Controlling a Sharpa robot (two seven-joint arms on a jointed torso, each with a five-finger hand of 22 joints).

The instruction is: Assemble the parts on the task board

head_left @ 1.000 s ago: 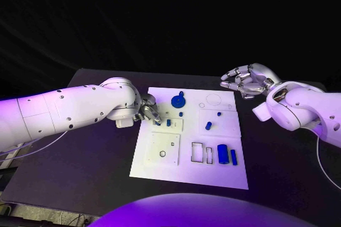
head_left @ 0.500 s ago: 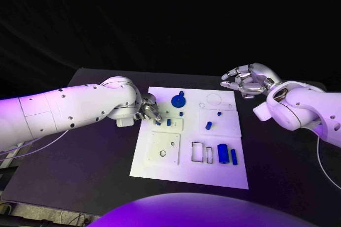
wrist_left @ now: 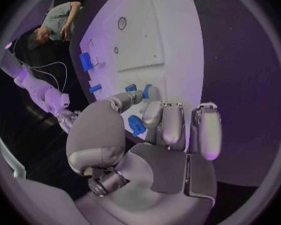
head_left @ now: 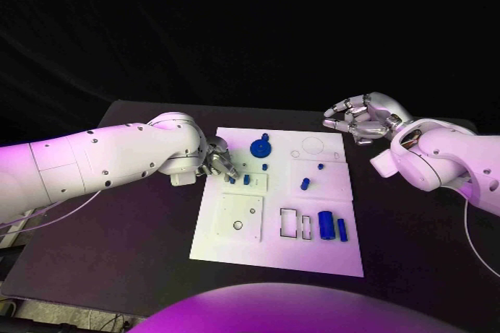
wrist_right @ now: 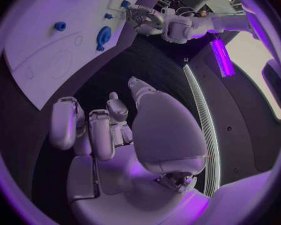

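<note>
Reaching in from the frame's left, the left hand (head_left: 217,163) has its fingertips above a small blue part (wrist_left: 137,125) at the task board's (head_left: 240,253) upper left edge. Right of the board, the right hand (head_left: 360,118) hovers above the desk (head_left: 125,239), fingers curled on nothing, presumably waiting. Neither has shifted noticeably since earlier.

Your flat white rectangular task board (head_left: 273,257) lies mid-table.
You see small blue plastic parts (head_left: 327,225) scattered across it.
</note>
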